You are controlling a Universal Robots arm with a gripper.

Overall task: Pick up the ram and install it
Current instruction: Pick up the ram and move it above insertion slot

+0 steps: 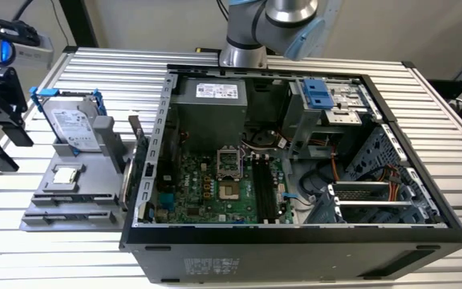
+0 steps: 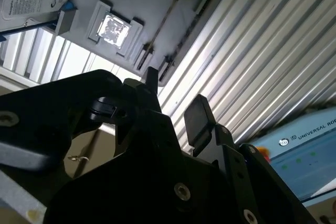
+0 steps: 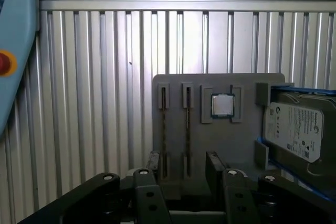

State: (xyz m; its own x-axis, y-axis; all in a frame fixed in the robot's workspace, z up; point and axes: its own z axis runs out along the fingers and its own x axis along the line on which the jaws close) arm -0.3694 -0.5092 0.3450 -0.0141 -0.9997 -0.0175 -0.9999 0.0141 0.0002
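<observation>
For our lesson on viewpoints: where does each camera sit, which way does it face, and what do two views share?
Exterior view: off the arm, high, looking down on the open computer case and slatted table; the arm's base shows.
First wrist view: on the wrist, looking past the open gripper at the grey holder with ram, processor chip and hard drive.
Second wrist view: on the wrist, close behind the fingers, facing the same holder.
Both wrist views share the processor chip and teach pendant.

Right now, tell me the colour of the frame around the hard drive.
Blue frame, clearest in the exterior view.
</observation>
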